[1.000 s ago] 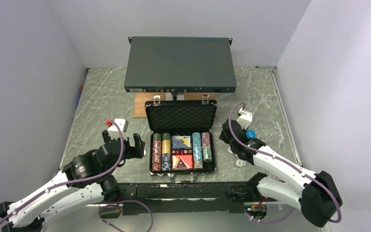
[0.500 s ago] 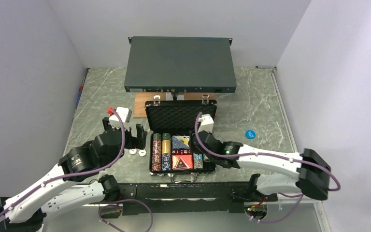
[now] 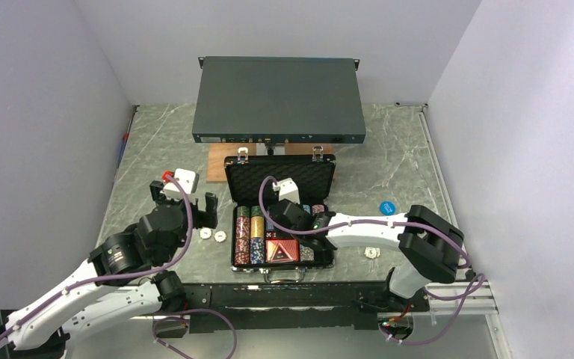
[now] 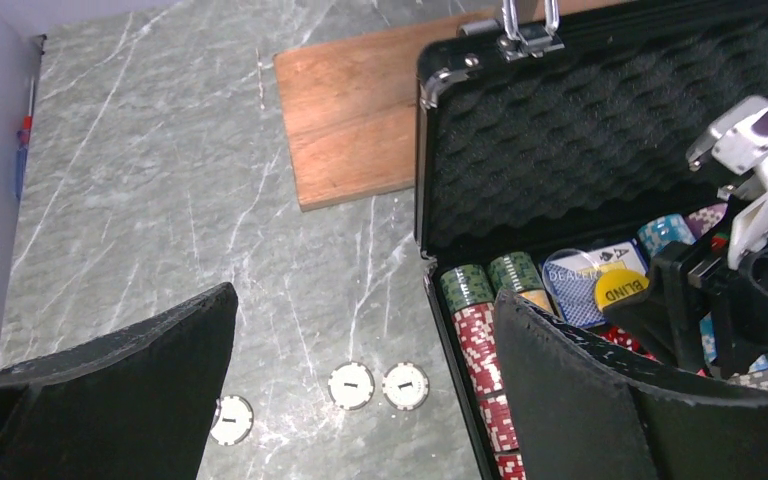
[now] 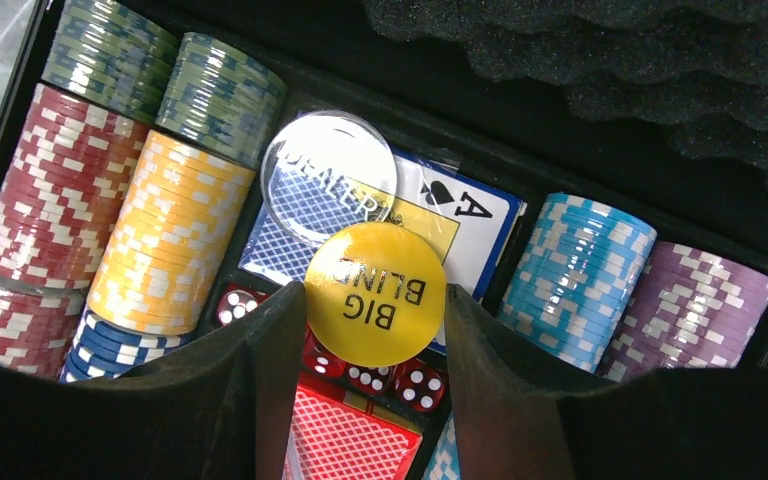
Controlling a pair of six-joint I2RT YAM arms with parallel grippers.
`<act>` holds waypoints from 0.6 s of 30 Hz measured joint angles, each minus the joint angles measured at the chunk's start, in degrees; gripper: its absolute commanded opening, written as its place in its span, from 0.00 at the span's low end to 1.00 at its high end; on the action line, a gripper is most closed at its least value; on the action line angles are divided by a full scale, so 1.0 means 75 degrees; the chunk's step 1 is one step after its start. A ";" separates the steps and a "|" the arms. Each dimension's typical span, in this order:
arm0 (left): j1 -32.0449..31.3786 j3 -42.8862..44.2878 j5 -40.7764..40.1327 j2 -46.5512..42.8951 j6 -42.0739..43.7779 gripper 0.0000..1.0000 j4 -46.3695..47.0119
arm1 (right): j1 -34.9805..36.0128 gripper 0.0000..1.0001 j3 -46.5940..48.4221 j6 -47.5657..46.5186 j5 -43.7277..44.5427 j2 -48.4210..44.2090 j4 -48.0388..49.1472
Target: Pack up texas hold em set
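The small black case (image 3: 232, 224) lies open with its foam lid (image 3: 299, 178) up. It holds chip rows (image 5: 165, 235), a blue card deck (image 5: 460, 215) with a clear dealer disc (image 5: 328, 175) on it, a red deck (image 5: 350, 440) and red dice (image 5: 415, 385). My right gripper (image 5: 375, 335) is over the case middle, shut on a yellow "BIG BLIND" disc (image 5: 375, 295), which also shows in the left wrist view (image 4: 620, 290). My left gripper (image 4: 365, 300) is open and empty above the table just left of the case, over three loose white chips (image 4: 351, 385).
A blue disc (image 3: 387, 207) lies on the table right of the case, and a white chip (image 3: 372, 253) lies near the front right. A large dark grey flat box (image 3: 279, 97) stands at the back, with a wooden board (image 4: 350, 130) under its front.
My right gripper has swung left from beside the blue disc to over the middle of the case. My left gripper has shifted slightly left and back.
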 measured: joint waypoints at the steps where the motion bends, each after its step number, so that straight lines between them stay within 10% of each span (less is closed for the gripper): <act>1: 0.0000 0.0000 -0.0061 -0.0096 0.0012 0.99 0.0009 | 0.0000 0.45 0.0052 -0.0006 0.0006 0.0073 -0.0006; 18: 0.0000 -0.0003 -0.0274 -0.0213 0.0017 0.99 -0.0017 | -0.0181 0.58 0.0262 0.0085 0.0493 0.0195 -0.0452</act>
